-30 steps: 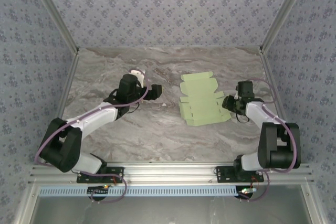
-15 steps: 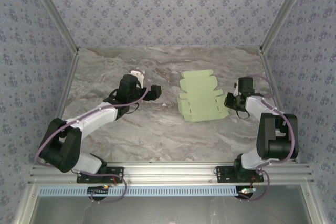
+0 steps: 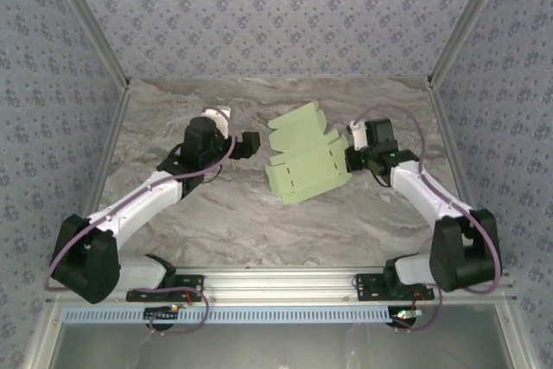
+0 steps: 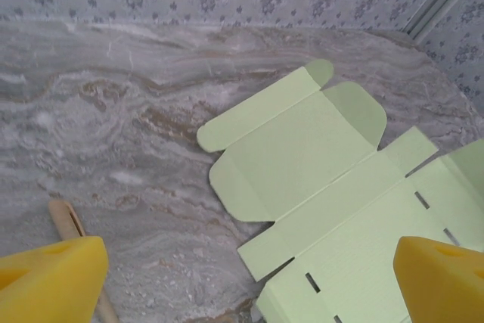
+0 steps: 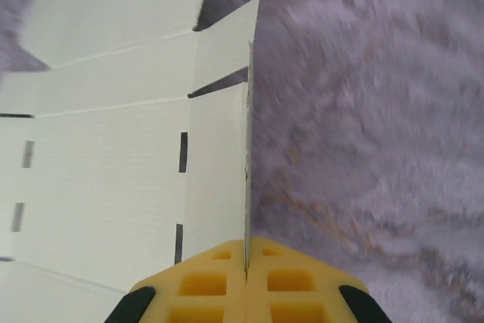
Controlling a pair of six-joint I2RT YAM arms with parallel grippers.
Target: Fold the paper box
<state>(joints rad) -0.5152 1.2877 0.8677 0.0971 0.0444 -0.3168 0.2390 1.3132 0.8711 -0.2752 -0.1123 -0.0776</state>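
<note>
The paper box (image 3: 304, 158) is a flat pale-green die-cut sheet with flaps and slots, lying tilted at the table's middle. My right gripper (image 3: 350, 160) is shut on the sheet's right edge. In the right wrist view the yellow fingers (image 5: 287, 277) pinch the thin card edge, and the sheet (image 5: 106, 164) spreads out to the left. My left gripper (image 3: 254, 147) hovers just left of the sheet, open and apart from it. Its yellow fingertips (image 4: 53, 277) frame the left wrist view, with the sheet (image 4: 318, 164) lying between and beyond them.
A thin tan stick (image 4: 69, 225) lies on the marble table (image 3: 216, 213) by my left fingertip. Patterned walls (image 3: 276, 15) and metal rails close in the back and sides. Bare table stretches in front of the sheet.
My right gripper has swung left and toward the back with the sheet, dragging and turning it toward the left arm. The left gripper has shifted slightly back.
</note>
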